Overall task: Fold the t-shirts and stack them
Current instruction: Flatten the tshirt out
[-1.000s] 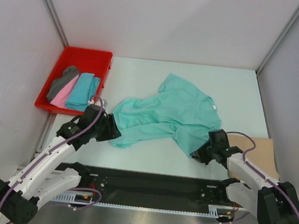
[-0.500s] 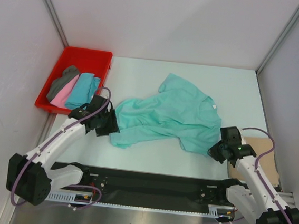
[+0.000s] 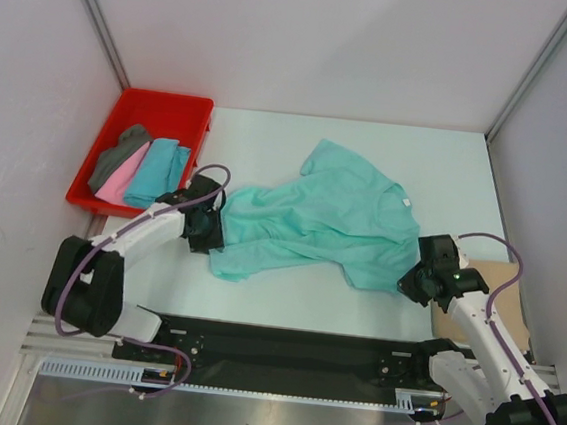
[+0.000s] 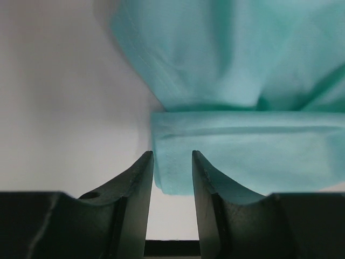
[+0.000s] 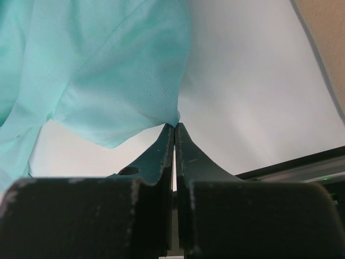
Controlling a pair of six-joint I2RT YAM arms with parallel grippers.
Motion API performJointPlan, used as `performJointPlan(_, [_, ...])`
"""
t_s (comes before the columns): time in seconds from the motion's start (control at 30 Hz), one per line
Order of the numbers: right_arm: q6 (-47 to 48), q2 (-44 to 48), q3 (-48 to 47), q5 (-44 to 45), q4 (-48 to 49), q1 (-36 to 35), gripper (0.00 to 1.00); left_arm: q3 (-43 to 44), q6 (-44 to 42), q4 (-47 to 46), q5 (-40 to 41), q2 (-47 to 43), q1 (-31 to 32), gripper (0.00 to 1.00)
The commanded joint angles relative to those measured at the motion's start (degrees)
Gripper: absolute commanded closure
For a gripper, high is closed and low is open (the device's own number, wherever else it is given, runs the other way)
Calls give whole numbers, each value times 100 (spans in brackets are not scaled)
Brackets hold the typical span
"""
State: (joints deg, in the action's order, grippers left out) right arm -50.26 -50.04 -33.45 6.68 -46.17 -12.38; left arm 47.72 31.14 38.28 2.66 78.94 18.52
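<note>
A mint green t-shirt (image 3: 323, 221) lies crumpled across the middle of the table. My left gripper (image 3: 211, 231) is at its left edge. In the left wrist view the jaws (image 4: 171, 154) stand apart, open, with a folded hem of the mint shirt (image 4: 237, 156) reaching between the fingertips. My right gripper (image 3: 410, 280) is at the shirt's near right corner. Its jaws (image 5: 175, 125) are shut, pinching the tip of that mint corner (image 5: 118, 97), which is lifted off the table. A tan cardboard sheet (image 3: 492, 293) lies partly under the right arm.
A red tray (image 3: 164, 101) at the far left holds folded dark grey (image 3: 119, 151), pink (image 3: 117, 184) and turquoise (image 3: 156, 175) shirts. White walls close in the table on three sides. A black rail (image 3: 280, 348) runs along the near edge.
My right gripper shut on the shirt's corner and drew it to the right. My left gripper moved down to the shirt's left hem, and its jaws have narrowed.
</note>
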Motion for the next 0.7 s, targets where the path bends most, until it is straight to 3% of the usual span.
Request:
performJointPlan(0.0, [113,29,-135,150,-6,-28,100,115,-353,-276,175,323,-279,61])
performJointPlan(0.67, [104,-32,-109,53,161,-19,100,-9,-415,-840,-406,904,-499,66])
